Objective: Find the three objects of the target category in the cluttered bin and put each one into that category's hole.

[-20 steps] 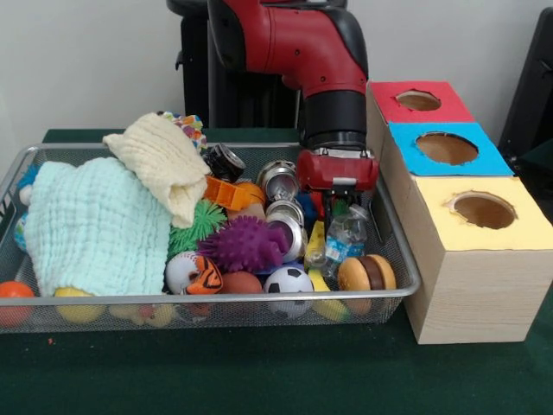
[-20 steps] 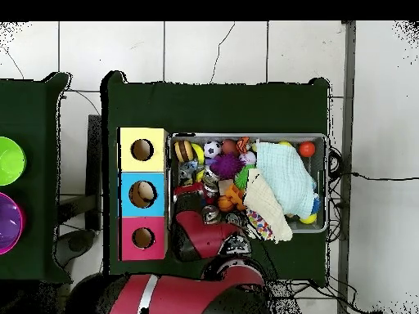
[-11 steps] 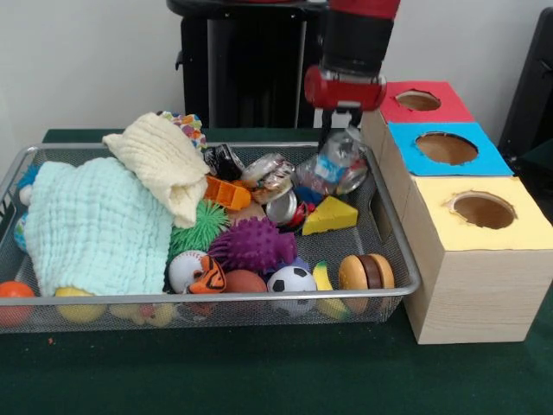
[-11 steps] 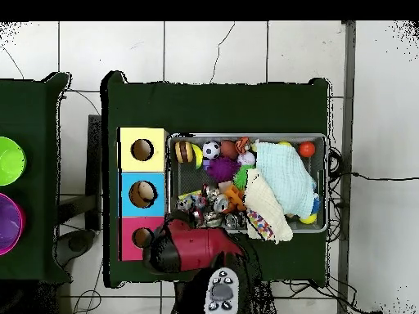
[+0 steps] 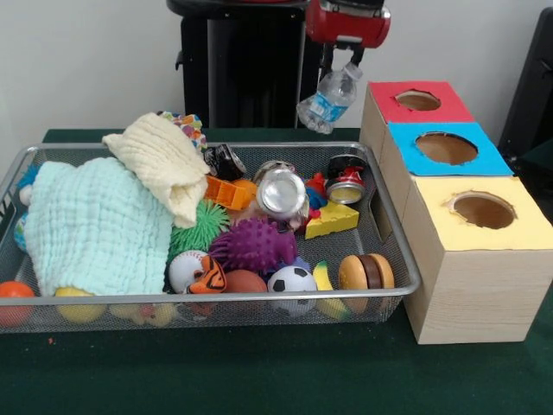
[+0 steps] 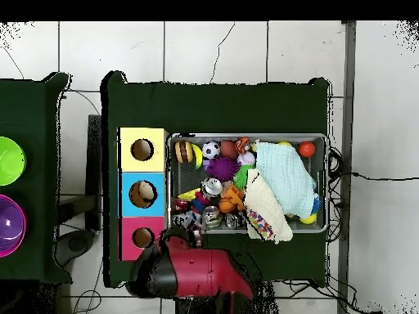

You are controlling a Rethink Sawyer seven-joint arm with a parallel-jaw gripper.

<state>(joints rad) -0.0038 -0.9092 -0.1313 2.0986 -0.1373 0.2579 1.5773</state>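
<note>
Hand [image 5: 346, 59] high above wire bin [image 5: 393, 251], gripping small plastic bottle [image 5: 327, 101] by its neck.

clear plastic bottle [image 5: 327, 99], wire-mesh metal bin [image 5: 393, 244]

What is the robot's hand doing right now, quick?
Hand: closed on a small clear plastic water bottle with a blue label, hanging up in the air above the wire mesh bin.

Green bowl [image 6: 9, 160] and purple bowl [image 6: 10, 226] on side desk [image 6: 33, 98] at 9 o'clock; white tiled floor [image 6: 213, 49] at 12; black cables [image 6: 368, 177] at 3.
</note>
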